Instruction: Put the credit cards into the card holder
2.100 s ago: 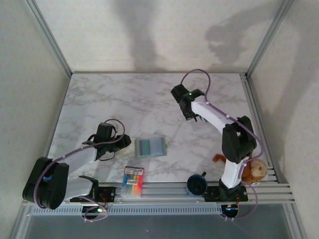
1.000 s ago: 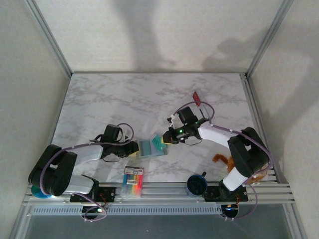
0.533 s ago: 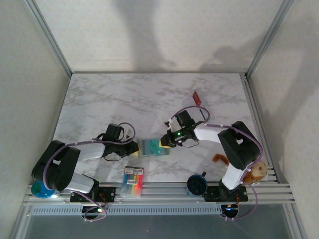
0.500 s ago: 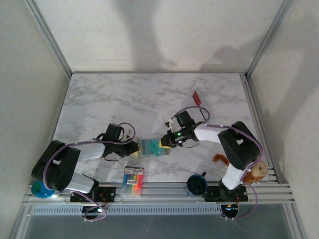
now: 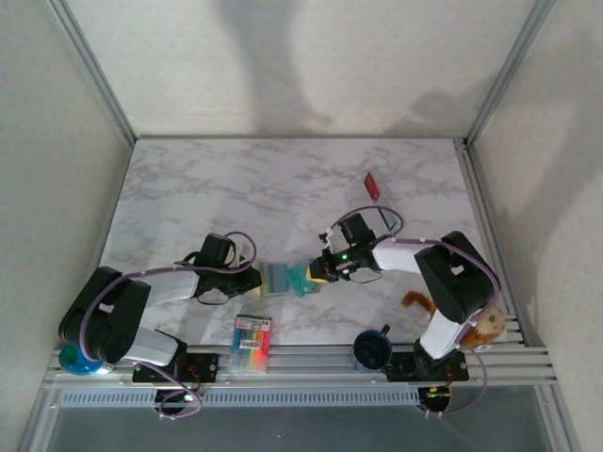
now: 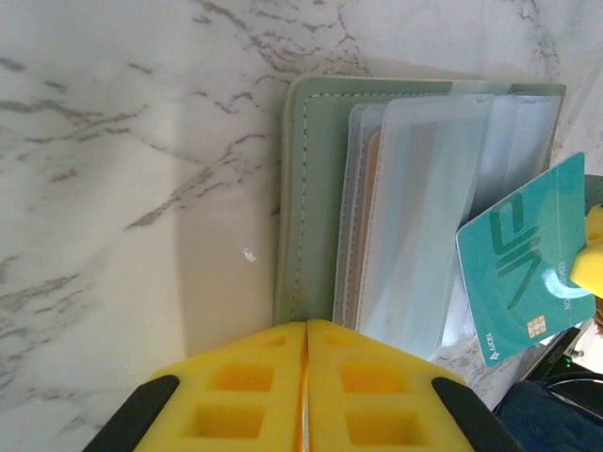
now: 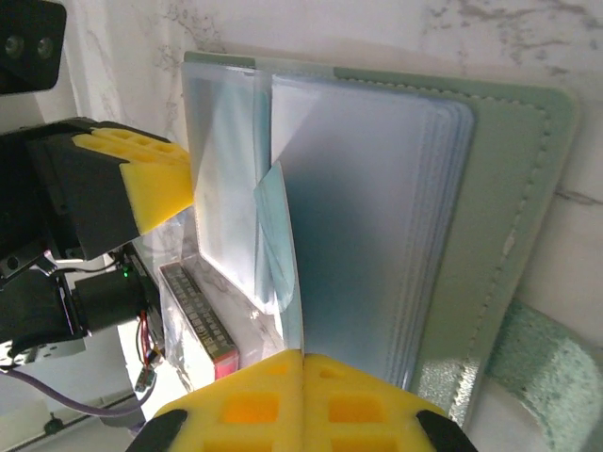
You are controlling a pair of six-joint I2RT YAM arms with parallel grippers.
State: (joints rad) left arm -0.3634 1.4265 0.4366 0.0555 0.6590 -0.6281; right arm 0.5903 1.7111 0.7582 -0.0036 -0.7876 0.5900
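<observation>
Evidently mid-insertion: the right hand [image 7: 301, 386], clamped on the teal card [image 6: 523, 273], held it at a clear sleeve [image 6: 424, 217] of the open wallet [image 6: 306, 188], which lay mid-bench [image 5: 188, 198]. The left hand [image 6: 306, 367], pads together, sat at the wallet's 9 o'clock edge. Next, probably, the card needed sliding toward 9 o'clock.

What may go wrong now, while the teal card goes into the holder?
The teal card, pinched in the right gripper, meets the clear sleeves tilted, so a corner may catch. The left gripper is shut at the edge of the card holder; a push might slide the holder.
</observation>
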